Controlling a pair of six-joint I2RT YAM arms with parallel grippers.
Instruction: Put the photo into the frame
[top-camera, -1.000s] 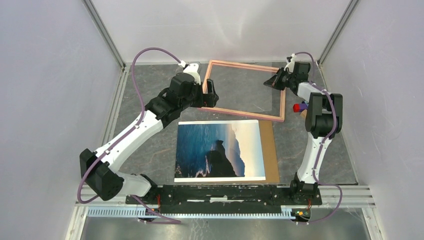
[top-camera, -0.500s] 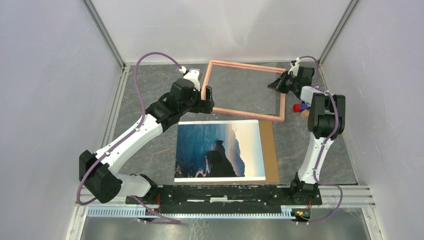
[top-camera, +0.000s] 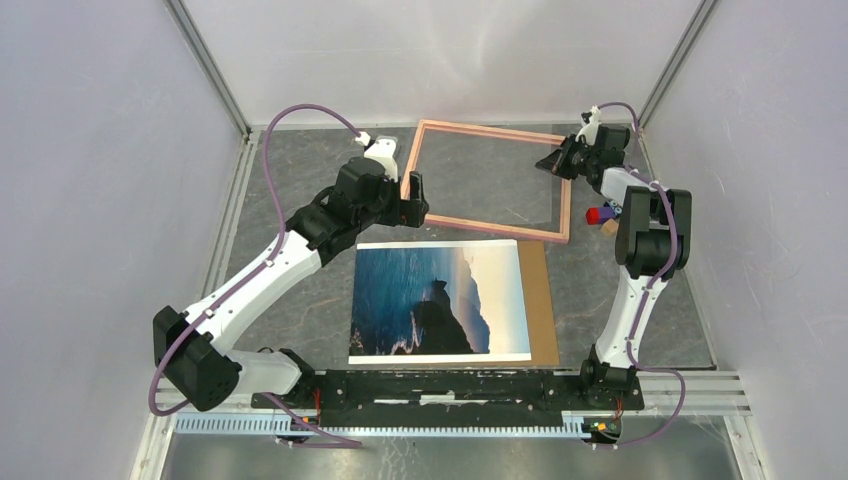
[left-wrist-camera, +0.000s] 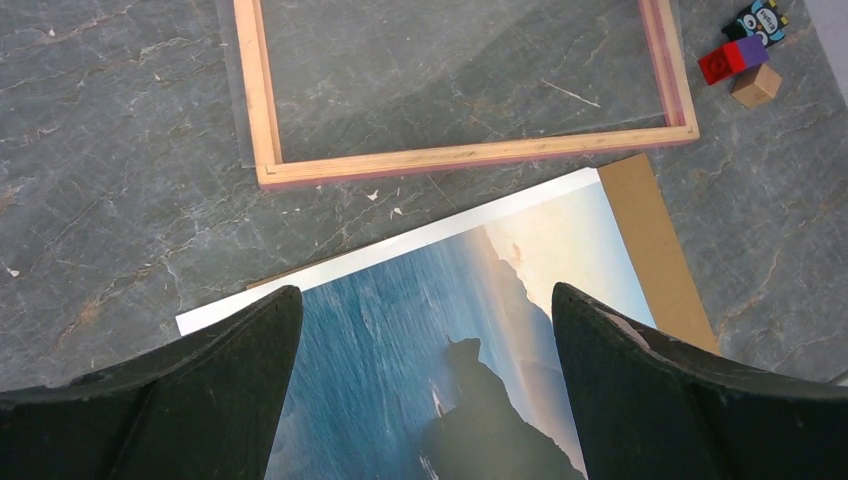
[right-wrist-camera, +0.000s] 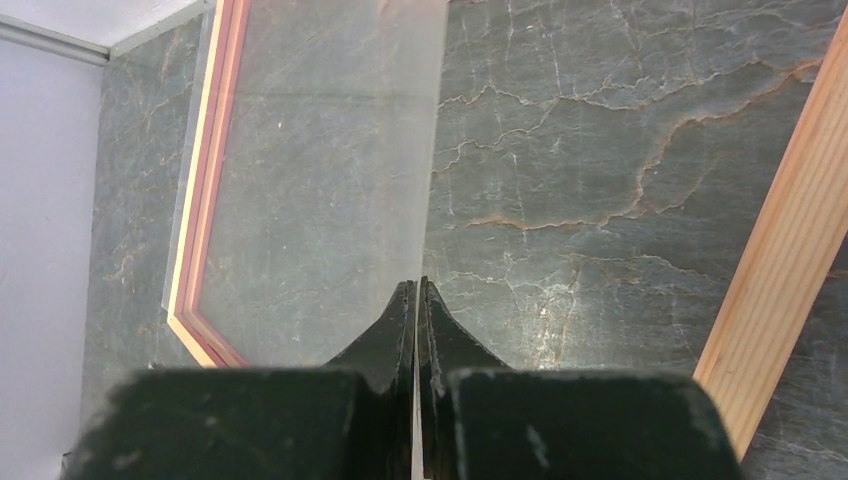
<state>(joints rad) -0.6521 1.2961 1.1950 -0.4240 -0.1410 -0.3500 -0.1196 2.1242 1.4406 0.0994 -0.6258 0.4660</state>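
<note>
The pink frame (top-camera: 490, 225) lies flat at the back of the table, and the table shows through it. It also shows in the left wrist view (left-wrist-camera: 450, 160) and the right wrist view (right-wrist-camera: 790, 250). The photo (top-camera: 440, 300) lies face up on a brown board (top-camera: 540, 300) in front of the frame. My left gripper (top-camera: 415, 195) is open and empty above the photo's far edge (left-wrist-camera: 400, 330), near the frame's left near corner. My right gripper (top-camera: 555, 163) is shut on the edge of a clear sheet (right-wrist-camera: 320, 180) over the frame's right side.
Small toy blocks, one red (top-camera: 597, 214), sit right of the frame, also in the left wrist view (left-wrist-camera: 740, 60). White walls and metal rails close in the table on the left, back and right.
My left gripper has hardly moved. My right gripper has shifted slightly right and back with the clear sheet.
</note>
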